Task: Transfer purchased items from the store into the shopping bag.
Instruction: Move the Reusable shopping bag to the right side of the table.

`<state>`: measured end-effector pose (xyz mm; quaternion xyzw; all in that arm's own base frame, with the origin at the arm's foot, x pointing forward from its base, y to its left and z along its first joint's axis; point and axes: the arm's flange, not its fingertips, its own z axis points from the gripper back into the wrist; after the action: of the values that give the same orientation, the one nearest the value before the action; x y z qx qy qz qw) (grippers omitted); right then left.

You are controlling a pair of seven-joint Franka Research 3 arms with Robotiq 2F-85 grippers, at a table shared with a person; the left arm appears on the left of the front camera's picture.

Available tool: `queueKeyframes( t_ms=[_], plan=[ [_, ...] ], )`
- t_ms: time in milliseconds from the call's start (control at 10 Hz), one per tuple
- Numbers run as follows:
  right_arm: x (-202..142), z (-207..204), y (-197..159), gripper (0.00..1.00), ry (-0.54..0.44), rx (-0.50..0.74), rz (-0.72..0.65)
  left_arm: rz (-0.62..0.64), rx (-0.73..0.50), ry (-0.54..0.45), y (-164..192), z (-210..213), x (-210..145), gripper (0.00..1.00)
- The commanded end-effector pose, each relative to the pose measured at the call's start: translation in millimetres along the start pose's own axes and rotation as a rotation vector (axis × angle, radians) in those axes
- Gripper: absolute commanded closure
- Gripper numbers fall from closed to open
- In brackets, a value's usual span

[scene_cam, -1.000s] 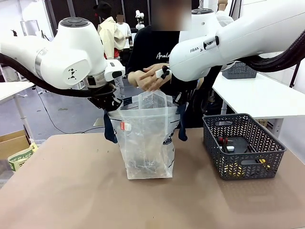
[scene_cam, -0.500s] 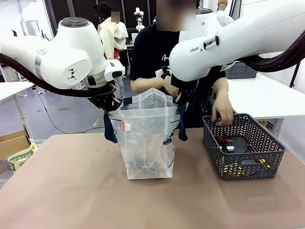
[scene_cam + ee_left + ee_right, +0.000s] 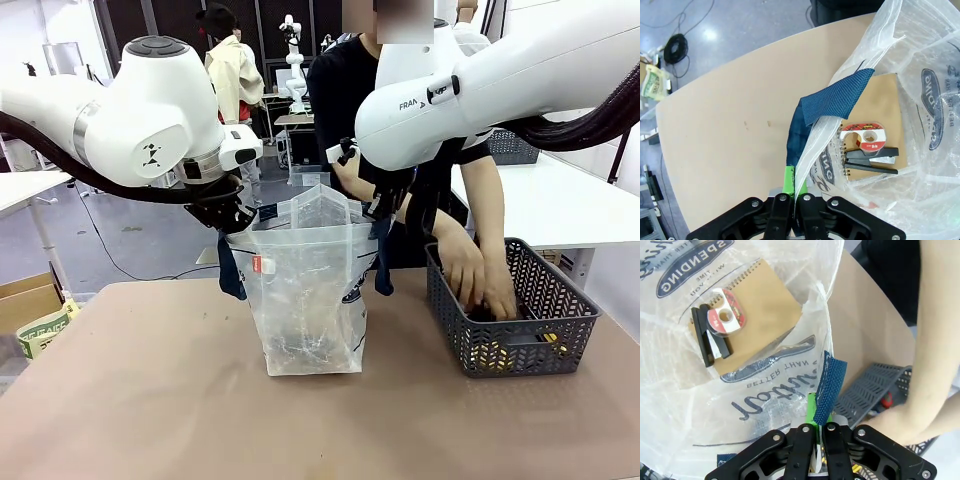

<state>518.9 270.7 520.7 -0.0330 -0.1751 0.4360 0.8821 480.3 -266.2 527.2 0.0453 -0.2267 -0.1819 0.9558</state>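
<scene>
Noted the shopping bag upright on the surface, mouth held wide, with the left gripper clamped tight on one navy strap and the right gripper pinched closed on the opposite strap. Found inside it a tan notebook carrying a red tape dispenser. Recorded to the right, apart from the bag, the dark grey store basket with both of the person's hands down in it.
</scene>
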Motion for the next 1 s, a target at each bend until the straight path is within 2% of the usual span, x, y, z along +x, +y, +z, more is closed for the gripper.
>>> queueKeyframes(
  t_ms=[0, 900],
  plan=[
    [-0.8, 0.2, -1.1, 1.0, 0.0, -0.001, 0.0, 0.0, 0.004, -0.003, 1.9, 1.0, 0.2, 1.0],
    [-0.8, 0.2, -1.1, 1.0, 0.0, -0.001, 0.0, 0.0, 0.004, -0.003, 1.9, 1.0, 0.2, 1.0]
  ],
)
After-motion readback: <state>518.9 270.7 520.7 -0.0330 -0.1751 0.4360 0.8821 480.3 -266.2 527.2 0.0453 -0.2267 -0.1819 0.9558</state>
